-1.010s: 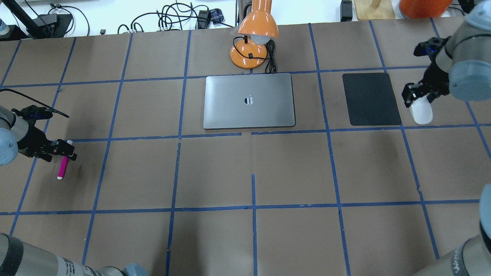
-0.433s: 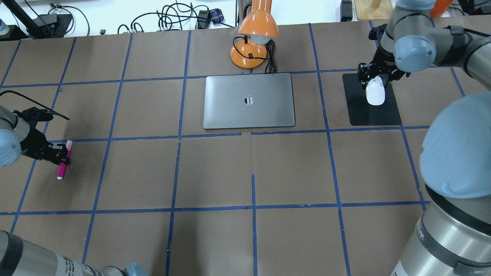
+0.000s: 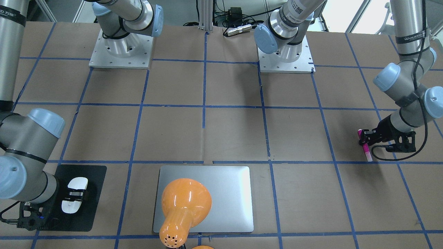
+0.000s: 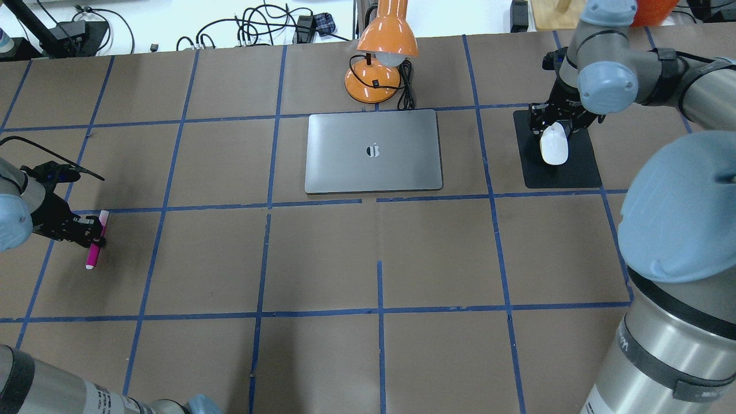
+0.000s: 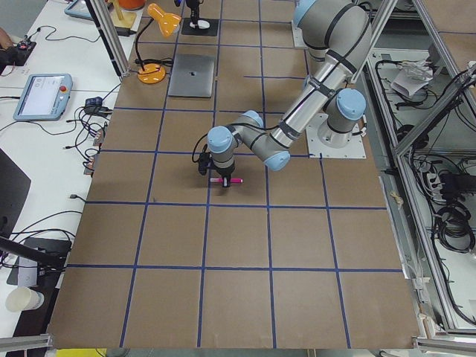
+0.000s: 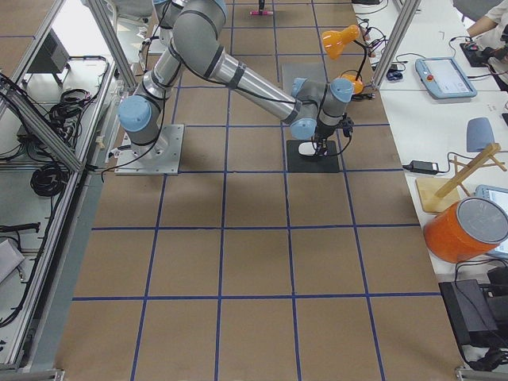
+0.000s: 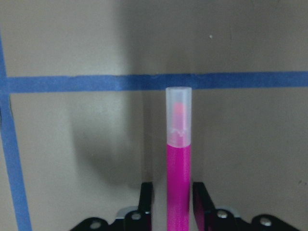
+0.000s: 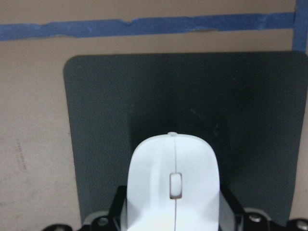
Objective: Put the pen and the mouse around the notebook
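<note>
The magenta pen point(image 4: 95, 244) lies on the brown paper at the table's left edge. My left gripper point(image 4: 94, 234) is closing around the pen's middle; in the left wrist view both fingers flank the pen point(image 7: 178, 173), whose pale cap points away. The white mouse point(image 4: 554, 146) is over the far part of the black pad point(image 4: 575, 172), with my right gripper point(image 4: 552, 125) around its middle. I cannot tell whether the mouse point(image 8: 173, 183) touches the pad. The silver notebook point(image 4: 374, 150) lies shut at the table's middle back, apart from both.
An orange desk lamp point(image 4: 382, 52) with its black cord stands just behind the notebook; from the front its shade point(image 3: 183, 200) covers part of the lid. Blue tape lines grid the brown paper. Both arm bases point(image 3: 285, 55) sit on the robot's side.
My right arm has carried the mouse leftward from beside the pad's right edge to over the pad. My left gripper's fingers have narrowed around the pen, which has stayed in place.
</note>
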Controlling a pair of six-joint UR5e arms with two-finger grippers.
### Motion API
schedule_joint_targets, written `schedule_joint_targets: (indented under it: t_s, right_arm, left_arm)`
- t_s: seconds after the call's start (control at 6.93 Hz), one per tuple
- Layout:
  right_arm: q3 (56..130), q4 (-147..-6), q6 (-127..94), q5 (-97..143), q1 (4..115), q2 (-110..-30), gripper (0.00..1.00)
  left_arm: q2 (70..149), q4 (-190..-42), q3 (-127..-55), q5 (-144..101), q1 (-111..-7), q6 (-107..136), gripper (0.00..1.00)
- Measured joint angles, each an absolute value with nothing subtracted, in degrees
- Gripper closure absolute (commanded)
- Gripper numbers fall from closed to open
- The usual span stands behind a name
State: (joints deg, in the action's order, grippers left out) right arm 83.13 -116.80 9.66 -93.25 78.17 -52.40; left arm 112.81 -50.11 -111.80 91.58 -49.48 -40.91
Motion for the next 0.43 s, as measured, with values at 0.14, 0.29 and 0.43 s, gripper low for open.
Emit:
schedule_joint_targets:
  t_s: [0.14, 0.29, 0.43]
  right_arm:
    - [82.60, -116.50, 9.90, -93.28, 78.15, -52.52, 0.00]
    - [81.50, -115.58, 9.98, -93.29, 78.14, -53.01, 0.00]
    - [79.52, -112.42, 9.99, -93.23, 78.23, -54.62, 0.00]
  left_arm:
    - [112.69, -50.22, -111.77, 91.74, -49.48, -40.84, 1.00]
    - [112.45, -50.48, -111.74, 92.24, -49.48, -40.71, 1.00]
    - [111.77, -50.76, -111.44, 93.14, -49.67, -40.57, 1.00]
